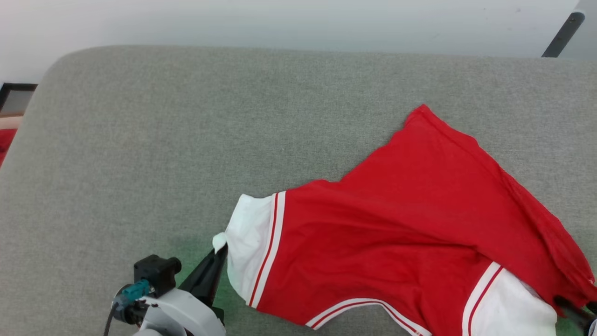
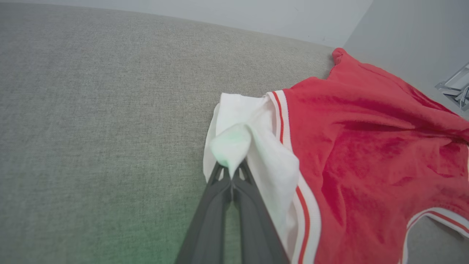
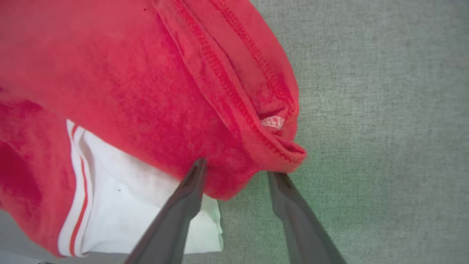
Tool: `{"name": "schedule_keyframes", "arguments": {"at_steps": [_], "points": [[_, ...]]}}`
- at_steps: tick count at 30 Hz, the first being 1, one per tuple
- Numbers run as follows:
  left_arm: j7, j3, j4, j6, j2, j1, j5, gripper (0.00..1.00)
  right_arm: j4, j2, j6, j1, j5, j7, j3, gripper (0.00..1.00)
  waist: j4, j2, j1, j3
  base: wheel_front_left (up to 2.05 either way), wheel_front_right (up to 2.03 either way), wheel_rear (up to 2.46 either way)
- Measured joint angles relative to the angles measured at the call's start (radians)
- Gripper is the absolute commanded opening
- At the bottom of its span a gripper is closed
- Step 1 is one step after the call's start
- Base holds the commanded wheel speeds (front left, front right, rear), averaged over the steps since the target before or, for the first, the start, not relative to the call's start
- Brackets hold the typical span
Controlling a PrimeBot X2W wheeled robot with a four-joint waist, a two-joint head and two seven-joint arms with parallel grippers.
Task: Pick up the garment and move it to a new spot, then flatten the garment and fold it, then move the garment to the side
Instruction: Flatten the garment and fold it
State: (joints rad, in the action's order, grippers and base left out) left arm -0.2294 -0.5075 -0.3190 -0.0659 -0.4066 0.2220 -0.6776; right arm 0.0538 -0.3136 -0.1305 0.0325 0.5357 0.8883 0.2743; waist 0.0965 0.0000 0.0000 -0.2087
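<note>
Two edges to hold on one limp jersey

Most of the scene is taken up by a wide grey cushion (image 1: 186,140), on whose right half the red jersey (image 1: 396,224) is spread, rumpled and skewed. It is judged light, soft and a little slick, so sagging and bunching are expected unless two well-separated edges are held. Its white sleeve (image 2: 256,146) is clamped at the tip by the left gripper (image 2: 231,176). At the stitched hem (image 3: 253,110) the right gripper (image 3: 237,169) is seen with fingers spread, the cloth unpinched. A dark pole (image 1: 562,35) and a red cloth (image 1: 3,140) are kept well apart, so no obstruction is judged.
</note>
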Motion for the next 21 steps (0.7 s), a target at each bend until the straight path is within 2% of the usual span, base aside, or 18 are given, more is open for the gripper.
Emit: {"name": "schedule_keyframes", "arguments": {"at_steps": [8, 12, 16, 21], "points": [[-0.004, -0.003, 0.007, 0.004, -0.004, -0.018, -0.002, 0.00, 0.170, -0.025, 0.000, 0.062, 0.019, 0.028, -0.001, 1.00, -0.002, 0.0000, 0.0000, 0.016, 0.00, 0.00, 0.00], [-0.004, -0.009, 0.014, 0.004, -0.001, -0.018, -0.001, 0.00, 0.267, -0.065, 0.000, 0.038, 0.020, 0.042, -0.019, 1.00, 0.004, 0.0000, 0.0000, 0.014, 0.00, 0.00, 0.00], [-0.004, -0.023, 0.019, 0.004, 0.010, -0.007, 0.001, 0.00, 0.297, -0.149, 0.000, -0.074, 0.017, 0.004, -0.094, 1.00, 0.019, 0.0000, 0.0000, 0.003, 0.00, 0.00, 0.00], [-0.003, -0.045, 0.012, -0.007, 0.033, 0.032, 0.010, 0.00, 0.208, -0.266, 0.000, -0.251, 0.016, -0.088, -0.233, 1.00, 0.054, 0.0000, 0.0000, -0.014, 0.00, 0.00, 0.00]]}}
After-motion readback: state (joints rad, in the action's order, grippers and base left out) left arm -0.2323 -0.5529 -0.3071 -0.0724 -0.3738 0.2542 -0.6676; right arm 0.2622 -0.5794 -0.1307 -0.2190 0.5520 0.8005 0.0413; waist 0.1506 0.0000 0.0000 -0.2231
